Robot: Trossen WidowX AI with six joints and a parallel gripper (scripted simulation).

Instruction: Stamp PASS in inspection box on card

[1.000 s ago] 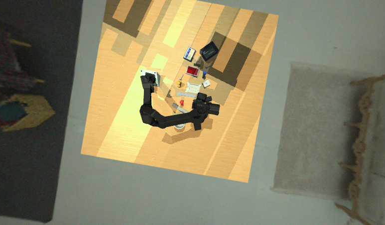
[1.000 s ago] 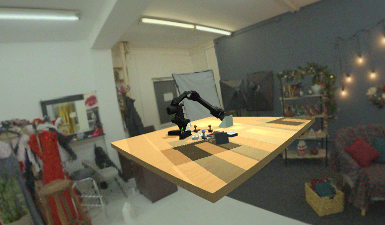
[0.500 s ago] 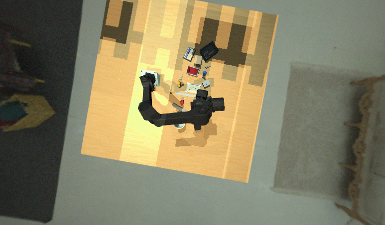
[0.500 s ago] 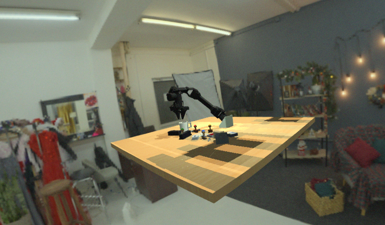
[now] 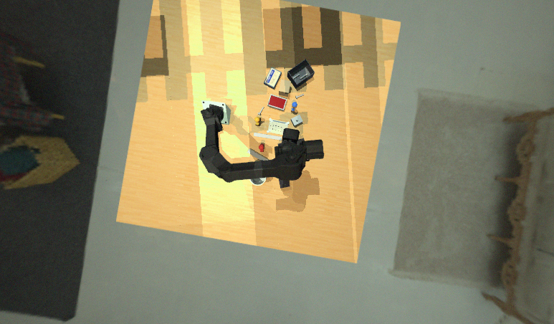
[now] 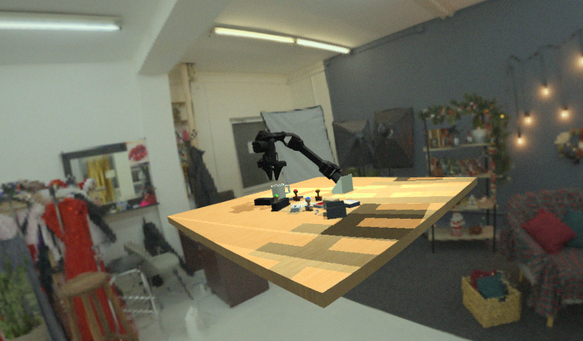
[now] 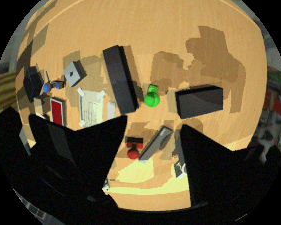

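Note:
My gripper [image 6: 273,178] [image 7: 155,124] is open and empty, high above the bench. The green-knobbed stamp [image 6: 275,197] [image 7: 151,99] stands on the bench below, between two black blocks, just beyond the fingertips in the wrist view. A red-knobbed stamp [image 5: 261,147] [image 6: 296,192] [image 7: 133,151], a blue-knobbed one [image 5: 294,105] [image 6: 308,200] and a yellow-knobbed one [image 5: 257,120] [image 6: 317,192] stand apart. The red ink pad [image 5: 277,102] [image 7: 57,113] lies open. The white card [image 5: 277,126] [image 7: 91,109] has dark marks too small to read. No stamp's wording is legible.
One black block [image 7: 121,79] lies between card and green stamp; another black block [image 7: 200,101] is on its other side. A mug [image 5: 257,181] [image 6: 278,189], a grey bar [image 7: 155,144], a small grey block [image 5: 297,120] [image 7: 74,73] and a dark tray [image 5: 300,74] are around.

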